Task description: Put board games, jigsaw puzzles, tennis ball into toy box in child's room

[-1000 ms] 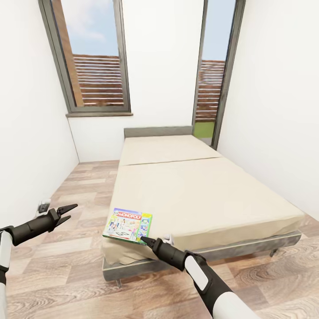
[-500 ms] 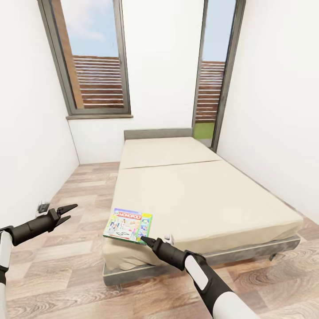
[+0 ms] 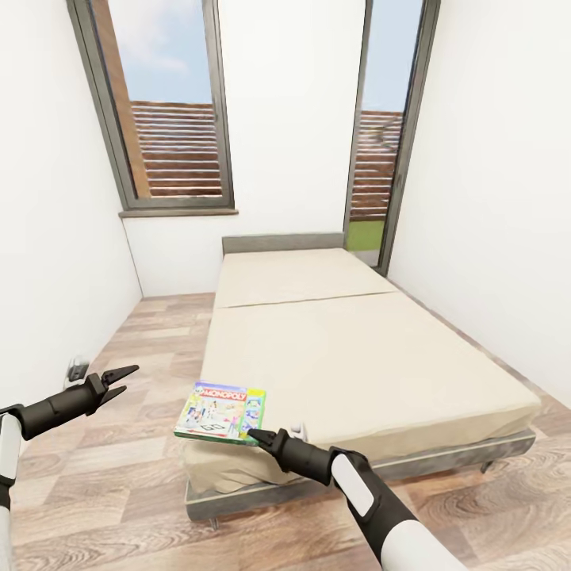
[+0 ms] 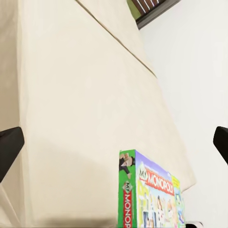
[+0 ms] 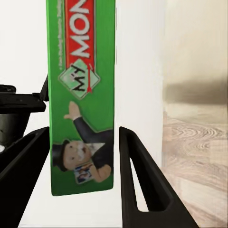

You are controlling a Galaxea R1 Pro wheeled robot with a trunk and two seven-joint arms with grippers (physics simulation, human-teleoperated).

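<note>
The Monopoly board game [image 3: 220,412], a flat green-edged box with a white top, hangs over the near left corner of the bed [image 3: 349,349]. My right gripper [image 3: 258,434] is shut on its near right corner. In the right wrist view the box's green edge [image 5: 83,95] stands between the two dark fingers [image 5: 137,180]. My left gripper [image 3: 124,379] is open over the floor left of the bed, empty, and its wrist view shows the box [image 4: 149,194] against the beige mattress [image 4: 85,95]. The toy box, the table and the other toys are out of view.
White walls close in on both sides, with tall dark-framed windows [image 3: 170,103] behind the grey headboard [image 3: 281,240]. A strip of wood-plank floor [image 3: 151,333] runs along the bed's left side. My left wrist camera shows in front of the left wall.
The Monopoly box has shifted left and slightly up off the mattress corner with my right gripper on it. The view has drawn back a little from the bed. The left arm is unchanged.
</note>
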